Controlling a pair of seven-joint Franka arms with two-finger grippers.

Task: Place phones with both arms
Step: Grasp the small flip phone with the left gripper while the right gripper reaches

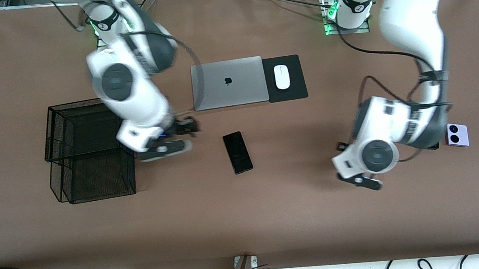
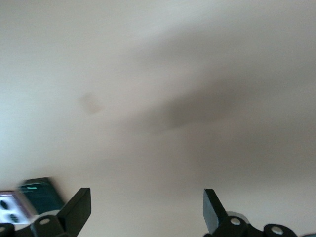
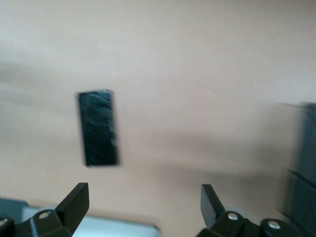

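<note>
A long black phone lies flat on the brown table, nearer the front camera than the laptop. My right gripper hangs open and empty between the wire basket and that phone. A lavender-white phone with two black circles lies toward the left arm's end. Beside it lies a small dark phone, of which only an edge shows under the left arm in the front view. My left gripper is open and empty over bare table, apart from both small phones.
A closed grey laptop and a white mouse on a black pad sit near the robots' bases. A black wire basket stands toward the right arm's end. Cables run along the table's front edge.
</note>
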